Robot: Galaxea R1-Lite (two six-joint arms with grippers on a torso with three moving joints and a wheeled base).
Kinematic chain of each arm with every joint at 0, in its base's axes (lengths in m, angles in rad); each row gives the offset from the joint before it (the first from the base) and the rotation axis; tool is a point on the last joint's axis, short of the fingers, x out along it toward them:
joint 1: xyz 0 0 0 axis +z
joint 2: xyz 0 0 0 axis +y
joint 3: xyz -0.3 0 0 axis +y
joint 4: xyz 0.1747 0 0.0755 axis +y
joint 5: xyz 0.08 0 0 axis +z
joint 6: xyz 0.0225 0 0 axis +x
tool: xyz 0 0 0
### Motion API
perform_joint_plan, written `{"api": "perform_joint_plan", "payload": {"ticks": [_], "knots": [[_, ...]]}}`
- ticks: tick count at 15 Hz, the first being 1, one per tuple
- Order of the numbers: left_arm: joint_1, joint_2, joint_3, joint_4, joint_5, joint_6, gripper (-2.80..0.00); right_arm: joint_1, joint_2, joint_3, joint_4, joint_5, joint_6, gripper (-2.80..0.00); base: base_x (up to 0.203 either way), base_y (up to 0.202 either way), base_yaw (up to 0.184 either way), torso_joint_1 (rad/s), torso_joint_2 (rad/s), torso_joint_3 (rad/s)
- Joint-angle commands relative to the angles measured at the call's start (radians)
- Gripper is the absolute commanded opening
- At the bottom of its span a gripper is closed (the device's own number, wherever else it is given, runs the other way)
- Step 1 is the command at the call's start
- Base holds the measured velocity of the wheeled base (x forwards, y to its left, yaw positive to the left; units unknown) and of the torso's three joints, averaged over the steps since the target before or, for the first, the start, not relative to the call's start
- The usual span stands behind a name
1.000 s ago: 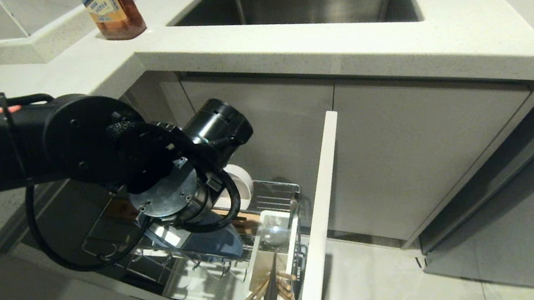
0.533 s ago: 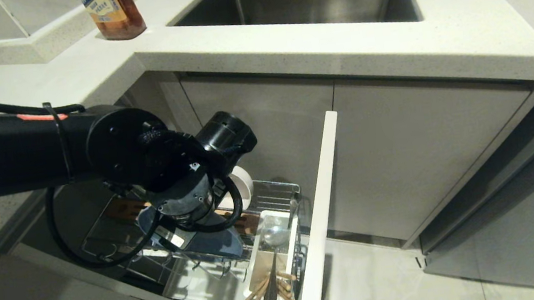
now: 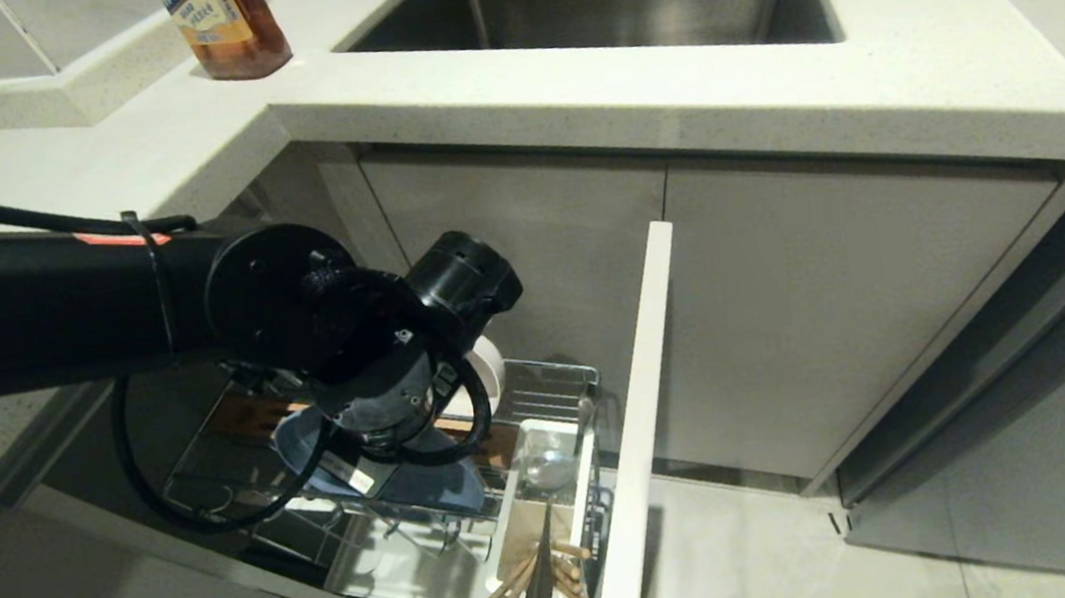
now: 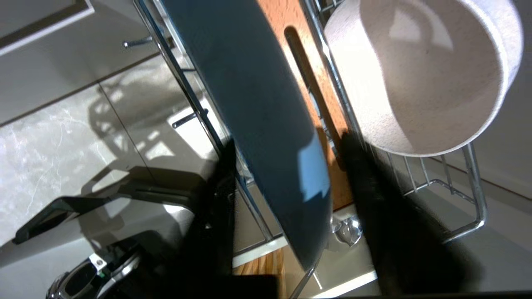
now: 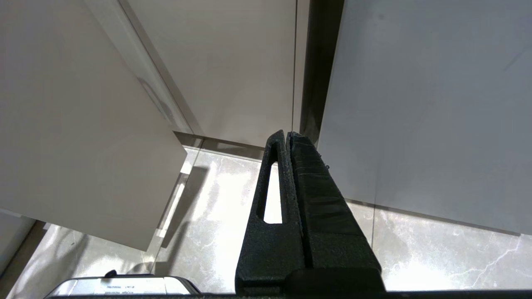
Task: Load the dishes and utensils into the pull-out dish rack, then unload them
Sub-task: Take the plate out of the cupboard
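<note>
One plate (image 4: 257,108) stands on edge in the rack (image 3: 552,382), straddled by the left end effector (image 4: 286,174), whose fingers aren't visibly clamped yet. A skewed pinch could tip it onto the bowl (image 4: 419,70). Right end effector (image 5: 291,139) clenched, idle.

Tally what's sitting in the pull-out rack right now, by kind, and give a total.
Plates: 1, the blue plate, standing on edge
Bowls: 1, the cream bowl
Spoons: 1, the metal spoon in the white utensil holder
Chopsticks: several, in that holder
Total: more than 5
</note>
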Motion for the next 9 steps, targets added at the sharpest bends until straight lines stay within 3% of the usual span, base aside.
{"api": "perform_joint_plan", "payload": {"ticks": [1,4,9], "knots": [[-0.004,0.001,-0.006,0.007,0.016,-0.008,-2.8,0.0,0.0,0.0,0.0,0.0,0.0,-2.8,0.0,0.0,0.0,0.0,0.0,0.0],[-0.008,0.005,-0.004,0.021,0.101,-0.01,-2.8,0.0,0.0,0.0,0.0,0.0,0.0,-2.8,0.0,0.0,0.0,0.0,0.0,0.0],[-0.046,-0.026,-0.035,0.056,0.108,-0.01,-2.8,0.0,0.0,0.0,0.0,0.0,0.0,-2.8,0.0,0.0,0.0,0.0,0.0,0.0]]}}
